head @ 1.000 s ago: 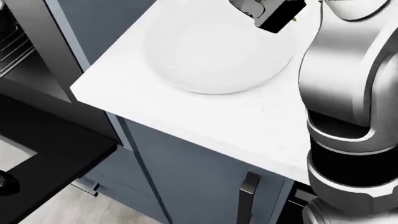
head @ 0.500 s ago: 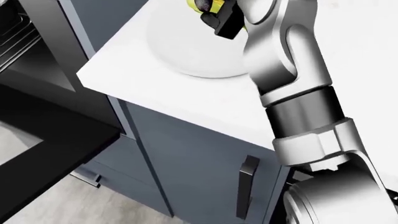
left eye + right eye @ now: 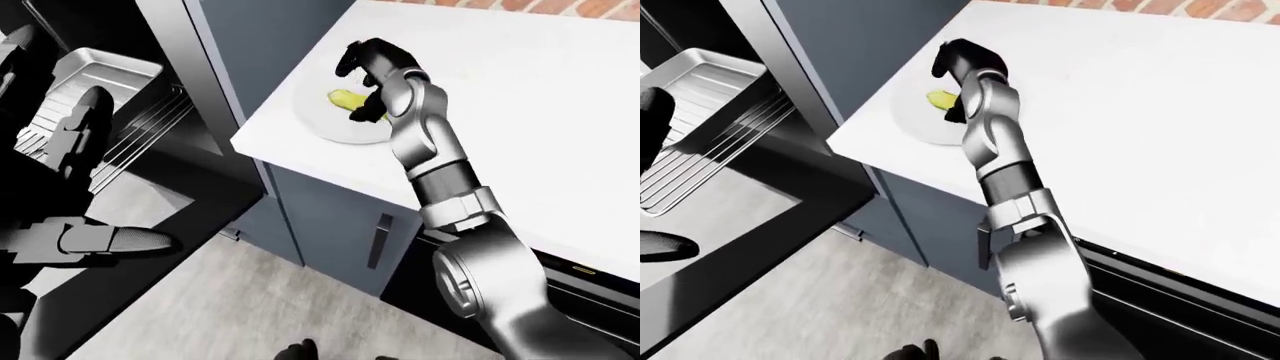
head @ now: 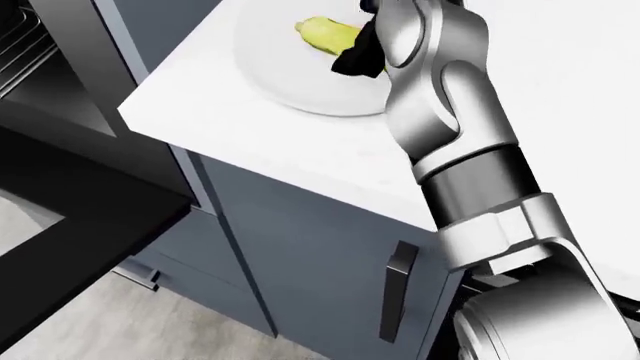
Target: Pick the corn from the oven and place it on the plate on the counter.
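The yellow corn lies on the white plate on the surface. The right hand sits just above it, fingers spread open, not gripping it.

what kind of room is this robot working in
Most likely a kitchen: an open oven with wire racks and a metal baking tray, a white countertop over blue-grey cabinets, and a round white plate holding yellow corn.
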